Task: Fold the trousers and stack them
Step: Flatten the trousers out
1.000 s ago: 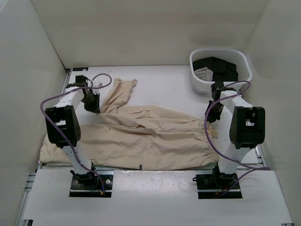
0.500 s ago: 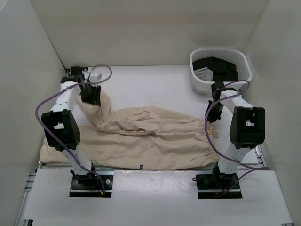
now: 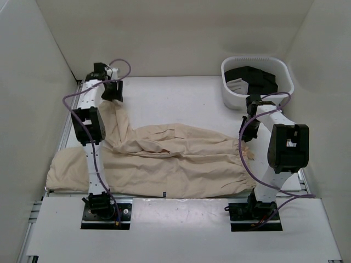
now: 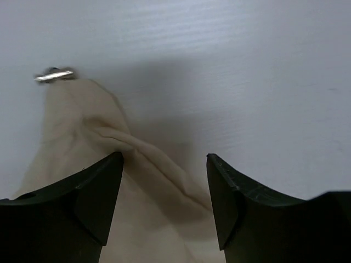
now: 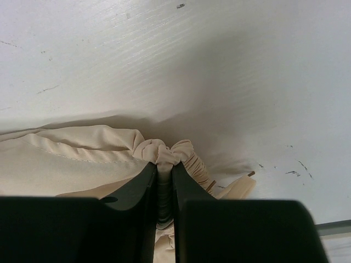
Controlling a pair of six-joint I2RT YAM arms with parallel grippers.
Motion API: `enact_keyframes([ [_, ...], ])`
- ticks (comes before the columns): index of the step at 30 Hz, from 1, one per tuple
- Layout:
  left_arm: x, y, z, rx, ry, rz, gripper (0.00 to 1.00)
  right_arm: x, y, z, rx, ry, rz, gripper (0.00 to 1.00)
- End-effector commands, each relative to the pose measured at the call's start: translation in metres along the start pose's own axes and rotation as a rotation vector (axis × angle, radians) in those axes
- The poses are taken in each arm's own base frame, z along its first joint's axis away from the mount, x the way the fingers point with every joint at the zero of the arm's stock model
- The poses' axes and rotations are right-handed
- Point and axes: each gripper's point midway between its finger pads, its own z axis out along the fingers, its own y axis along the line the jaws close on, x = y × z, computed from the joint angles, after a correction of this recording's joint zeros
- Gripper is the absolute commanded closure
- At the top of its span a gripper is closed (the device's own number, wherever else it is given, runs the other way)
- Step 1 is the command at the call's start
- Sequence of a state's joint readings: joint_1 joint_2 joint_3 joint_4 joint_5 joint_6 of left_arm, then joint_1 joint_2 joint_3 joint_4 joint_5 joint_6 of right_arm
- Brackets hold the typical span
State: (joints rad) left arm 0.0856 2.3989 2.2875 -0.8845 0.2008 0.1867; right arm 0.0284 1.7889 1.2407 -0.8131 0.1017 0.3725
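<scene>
Trousers (image 3: 164,159) sprawl mid-frame below the upper-right basket (image 3: 235,99) of black clothing (image 3: 258,76); only wrist views show left gripper (image 4: 164,160) spread, right gripper (image 5: 164,167) pinching bunched fabric.

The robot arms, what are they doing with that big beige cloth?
They are working on a pair of beige trousers spread on the table. The right end effector is shut on bunched fabric at their right end. The left end effector is open over a leg's tip at the far left. The fold is not yet done.
</scene>
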Motion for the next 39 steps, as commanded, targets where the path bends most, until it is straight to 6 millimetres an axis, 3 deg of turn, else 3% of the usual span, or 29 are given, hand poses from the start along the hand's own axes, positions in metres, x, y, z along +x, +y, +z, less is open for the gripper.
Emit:
enact_keyframes([
  [1, -0.007, -0.005, 0.004, -0.054, 0.007, -0.010, 0.26, 0.000, 0.005, -0.003, -0.007, 0.005, -0.033, 1.00],
  [5, -0.008, 0.012, 0.015, -0.146, -0.003, -0.018, 0.23, 0.005, 0.001, -0.004, 0.002, 0.004, -0.033, 1.00],
  [7, 0.003, 0.016, 0.027, -0.162, 0.023, -0.020, 0.23, 0.009, -0.001, -0.004, 0.004, 0.009, -0.033, 1.00],
  [9, 0.015, 0.019, 0.031, -0.177, 0.059, -0.013, 0.42, 0.011, -0.004, -0.004, 0.015, 0.008, -0.033, 1.00],
  [12, 0.037, 0.025, 0.038, -0.182, 0.114, -0.014, 0.86, 0.011, -0.005, -0.004, 0.027, 0.003, -0.021, 1.00],
  [14, 0.033, 0.030, 0.031, -0.189, 0.102, -0.007, 0.86, 0.000, -0.004, -0.003, 0.040, -0.012, -0.010, 1.00],
  [15, 0.036, 0.046, 0.028, -0.204, 0.104, -0.020, 0.86, -0.008, -0.007, -0.007, 0.058, -0.034, 0.024, 1.00],
  [17, 0.003, 0.066, -0.004, -0.252, 0.005, -0.035, 0.86, -0.032, -0.014, -0.020, 0.107, -0.097, 0.066, 1.00],
  [18, -0.006, 0.090, -0.022, -0.304, -0.027, -0.060, 0.86, -0.043, -0.026, -0.024, 0.155, -0.137, 0.113, 1.00],
  [19, -0.030, 0.101, -0.054, -0.335, -0.110, -0.066, 0.86, -0.051, -0.037, -0.027, 0.167, -0.151, 0.158, 1.00],
  [21, -0.049, 0.131, -0.095, -0.407, -0.195, -0.060, 0.86, -0.059, -0.049, -0.035, 0.164, -0.179, 0.224, 1.00],
  [22, -0.058, 0.134, -0.122, -0.428, -0.238, -0.053, 0.86, -0.069, -0.053, -0.041, 0.123, -0.221, 0.260, 1.00],
  [25, -0.060, 0.135, -0.166, -0.459, -0.266, -0.009, 0.86, -0.078, -0.047, -0.054, 0.025, -0.283, 0.276, 1.00],
  [27, -0.052, 0.129, -0.177, -0.460, -0.252, 0.012, 0.86, -0.084, -0.047, -0.061, 0.019, -0.313, 0.246, 1.00],
  [28, -0.035, 0.126, -0.169, -0.446, -0.208, 0.006, 0.86, -0.084, -0.047, -0.065, 0.015, -0.323, 0.247, 1.00],
  [29, -0.032, 0.126, -0.185, -0.457, -0.220, 0.000, 0.86, -0.083, -0.054, -0.065, 0.040, -0.321, 0.259, 1.00],
  [30, -0.024, 0.125, -0.188, -0.469, -0.200, 0.005, 0.86, -0.084, -0.059, -0.069, 0.042, -0.332, 0.259, 1.00],
  [31, 0.001, 0.129, -0.181, -0.470, -0.141, -0.015, 0.86, -0.076, -0.064, -0.065, 0.050, -0.316, 0.267, 1.00],
  [33, 0.023, 0.126, -0.193, -0.472, -0.116, -0.040, 0.86, -0.066, -0.068, -0.058, 0.036, -0.283, 0.282, 1.00],
  [34, 0.038, 0.123, -0.187, -0.445, -0.088, -0.049, 0.86, -0.058, -0.065, -0.053, 0.023, -0.251, 0.266, 1.00],
  [35, 0.070, 0.120, -0.173, -0.424, -0.011, -0.067, 0.86, -0.047, -0.064, -0.043, 0.012, -0.218, 0.251, 1.00],
  [37, 0.083, 0.113, -0.162, -0.364, 0.007, -0.089, 0.86, -0.035, -0.054, -0.031, -0.041, -0.151, 0.231, 0.88],
  [38, 0.090, 0.110, -0.147, -0.320, 0.046, -0.106, 0.82, -0.031, -0.054, -0.028, -0.035, -0.130, 0.231, 0.71],
  [39, 0.085, 0.107, -0.142, -0.288, 0.041, -0.107, 0.75, -0.030, -0.055, -0.024, -0.031, -0.118, 0.231, 0.61],
])
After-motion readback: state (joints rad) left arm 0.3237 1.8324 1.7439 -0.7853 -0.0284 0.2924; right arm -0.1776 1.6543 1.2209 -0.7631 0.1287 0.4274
